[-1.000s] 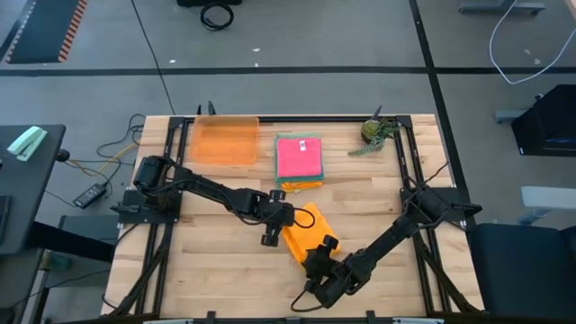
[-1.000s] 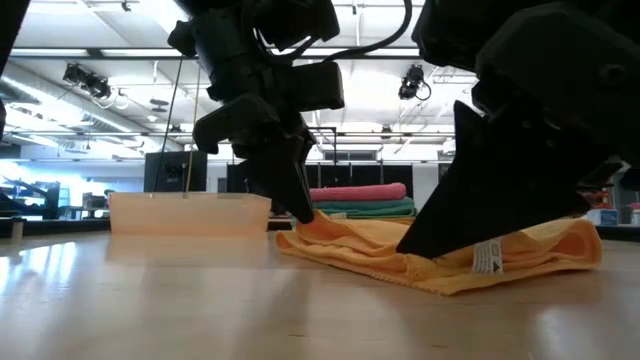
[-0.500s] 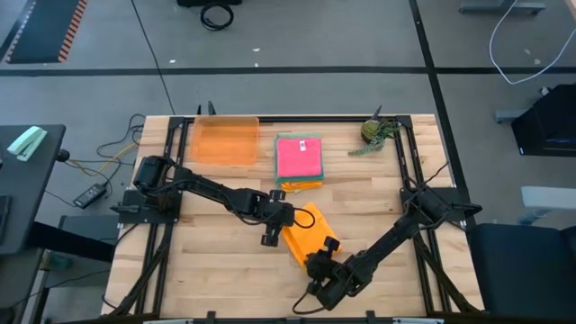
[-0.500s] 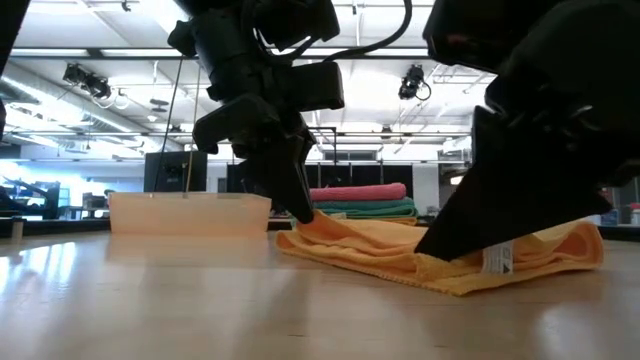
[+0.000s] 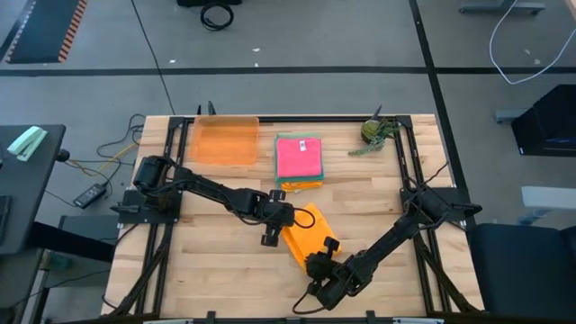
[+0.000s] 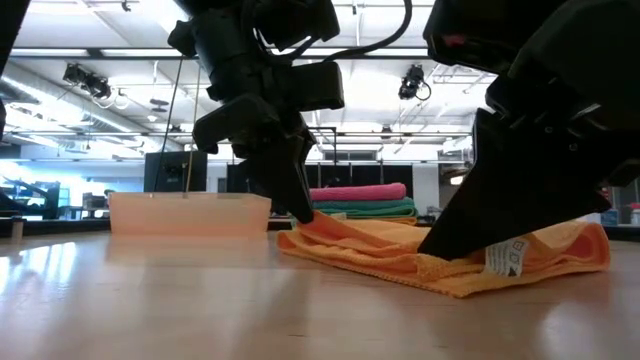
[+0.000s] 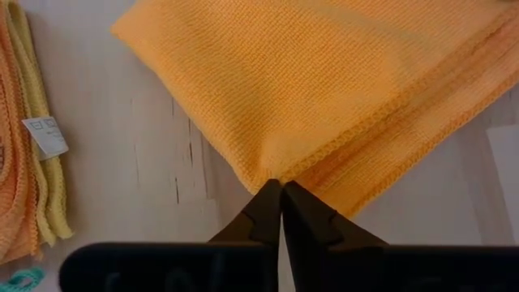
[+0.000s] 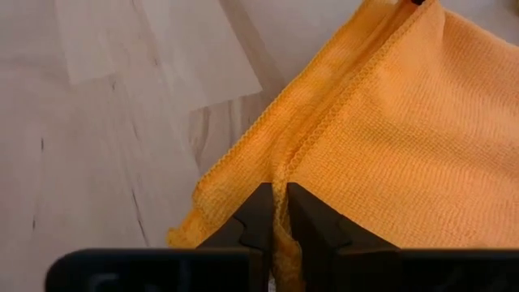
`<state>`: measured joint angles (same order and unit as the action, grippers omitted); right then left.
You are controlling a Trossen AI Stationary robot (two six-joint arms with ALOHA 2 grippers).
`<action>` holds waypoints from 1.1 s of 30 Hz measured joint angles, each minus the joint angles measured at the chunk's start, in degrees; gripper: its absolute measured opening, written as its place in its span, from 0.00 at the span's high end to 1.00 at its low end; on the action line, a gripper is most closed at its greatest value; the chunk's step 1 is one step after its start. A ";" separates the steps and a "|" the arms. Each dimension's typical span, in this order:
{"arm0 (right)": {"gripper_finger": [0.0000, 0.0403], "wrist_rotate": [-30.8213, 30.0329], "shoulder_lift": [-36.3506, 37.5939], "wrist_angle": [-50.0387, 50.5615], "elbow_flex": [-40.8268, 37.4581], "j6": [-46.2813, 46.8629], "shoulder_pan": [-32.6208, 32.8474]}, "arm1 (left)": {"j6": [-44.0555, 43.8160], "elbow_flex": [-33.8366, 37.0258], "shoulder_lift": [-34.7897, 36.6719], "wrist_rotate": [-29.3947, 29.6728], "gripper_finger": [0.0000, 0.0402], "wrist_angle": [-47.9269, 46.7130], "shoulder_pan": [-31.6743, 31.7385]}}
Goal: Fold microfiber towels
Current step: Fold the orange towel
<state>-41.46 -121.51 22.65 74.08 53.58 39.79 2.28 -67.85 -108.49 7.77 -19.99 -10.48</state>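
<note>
towels: 1 loose (image 5: 309,232) | stack: 1 (image 5: 299,162) | tray: 1 (image 5: 225,140) | grippers: 2

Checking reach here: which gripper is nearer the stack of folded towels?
Left. The left gripper pinches the orange towel just below the stack; the right gripper grips its far corner.

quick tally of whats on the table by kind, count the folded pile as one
loose orange towel: 1
stack of folded towels: 1
orange tray: 1
small green object: 1
total: 4

loose towel (image 5: 309,232) before towel stack (image 5: 299,160), tray (image 5: 224,140) left of stack
</note>
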 joint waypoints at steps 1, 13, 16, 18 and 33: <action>0.89 0.18 0.01 0.00 0.00 0.00 0.00 | 0.00 0.00 0.00 0.00 0.96 0.00 0.00; 0.75 4.05 0.13 -0.08 0.00 -0.76 -0.07 | 0.00 0.00 0.00 -0.07 0.94 0.00 0.00; 0.69 4.11 0.13 -0.08 0.00 -0.74 -0.33 | -0.01 0.00 0.00 0.04 0.97 0.00 0.00; 0.66 4.24 0.13 -0.08 0.00 -0.68 -0.39 | 0.00 0.00 0.00 0.09 0.98 -0.02 0.02; 0.61 4.60 0.89 0.27 -0.04 -1.31 -1.09 | 0.00 0.00 0.00 0.07 0.99 -0.02 0.04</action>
<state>-36.86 -120.63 22.93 74.04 52.27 38.70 2.28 -67.85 -108.49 7.84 -20.00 -10.44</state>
